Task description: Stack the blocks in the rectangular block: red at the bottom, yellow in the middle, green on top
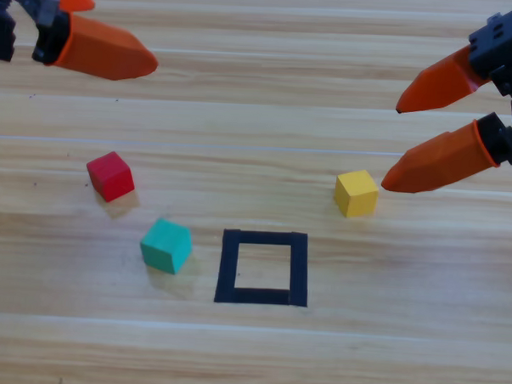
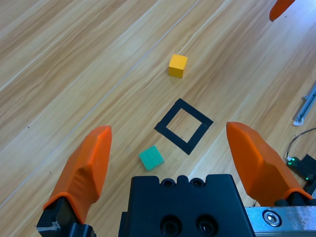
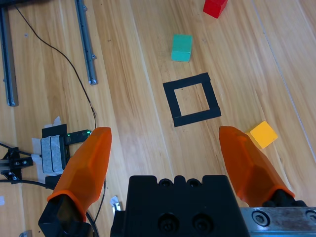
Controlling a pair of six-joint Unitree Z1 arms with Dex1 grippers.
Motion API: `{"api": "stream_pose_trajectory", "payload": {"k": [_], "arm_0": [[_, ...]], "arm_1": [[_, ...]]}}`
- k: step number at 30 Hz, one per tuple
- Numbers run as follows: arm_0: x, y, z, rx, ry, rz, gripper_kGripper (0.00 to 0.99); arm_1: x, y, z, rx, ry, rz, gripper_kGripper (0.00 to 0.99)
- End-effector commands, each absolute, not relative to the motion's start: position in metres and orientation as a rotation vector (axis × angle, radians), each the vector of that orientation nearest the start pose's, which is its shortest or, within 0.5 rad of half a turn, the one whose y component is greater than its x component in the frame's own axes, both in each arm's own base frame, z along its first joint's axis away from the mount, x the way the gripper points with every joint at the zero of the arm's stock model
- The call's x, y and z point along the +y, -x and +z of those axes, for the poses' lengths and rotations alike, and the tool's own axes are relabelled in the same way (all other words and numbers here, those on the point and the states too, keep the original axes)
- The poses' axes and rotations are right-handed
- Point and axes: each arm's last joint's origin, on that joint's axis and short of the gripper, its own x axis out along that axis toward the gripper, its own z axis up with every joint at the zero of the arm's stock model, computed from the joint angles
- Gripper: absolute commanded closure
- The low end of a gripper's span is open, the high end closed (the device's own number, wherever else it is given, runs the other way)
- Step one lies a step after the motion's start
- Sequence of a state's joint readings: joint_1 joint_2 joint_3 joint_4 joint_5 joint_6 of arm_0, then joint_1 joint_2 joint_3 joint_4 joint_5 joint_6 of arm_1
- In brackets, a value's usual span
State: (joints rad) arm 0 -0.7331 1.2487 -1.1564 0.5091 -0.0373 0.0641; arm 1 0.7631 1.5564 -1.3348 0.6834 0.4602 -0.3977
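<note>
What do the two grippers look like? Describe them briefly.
Both match: the left gripper and the right gripper each have two smooth, tapered orange jaws with rounded tips, mounted on a black boxy body. The wrist views show round screw holes in that body's face.

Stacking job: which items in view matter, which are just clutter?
Job:
red cube
yellow cube
green cube
tape square, nothing inside it
left gripper, open
right gripper, open, beside the yellow cube

Clutter:
metal rails
cables
small electronics board
</note>
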Motion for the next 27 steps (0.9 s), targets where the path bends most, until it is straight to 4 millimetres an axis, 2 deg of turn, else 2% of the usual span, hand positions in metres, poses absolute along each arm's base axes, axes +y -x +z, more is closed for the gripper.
{"api": "stream_pose_trajectory", "payload": {"k": [1,9,14,20,22,25,27], "arm_0": [[-0.146,-0.154,0.394,0.602,-0.294,-0.762,0.000],[-0.145,-0.154,0.391,0.624,-0.302,-0.745,0.000],[-0.147,-0.157,0.387,0.660,-0.293,-0.738,0.000],[-0.143,-0.158,0.406,0.623,-0.188,-0.658,0.000],[-0.145,-0.171,0.410,0.620,-0.169,-0.577,0.011],[-0.142,-0.206,0.403,0.739,0.009,-0.407,0.000],[-0.146,-0.229,0.398,0.832,0.064,-0.298,0.000]], "arm_1": [[0.226,-0.193,0.355,0.763,0.468,1.347,0.036],[0.239,-0.208,0.343,0.830,0.453,1.297,0.034],[0.258,-0.243,0.325,0.936,0.471,0.986,0.030],[0.276,-0.277,0.302,1.007,0.416,0.684,0.004],[0.284,-0.289,0.289,1.024,0.410,0.596,0.001],[0.296,-0.304,0.267,1.051,0.437,0.535,0.001],[0.304,-0.315,0.252,1.061,0.463,0.499,0.001]]}}
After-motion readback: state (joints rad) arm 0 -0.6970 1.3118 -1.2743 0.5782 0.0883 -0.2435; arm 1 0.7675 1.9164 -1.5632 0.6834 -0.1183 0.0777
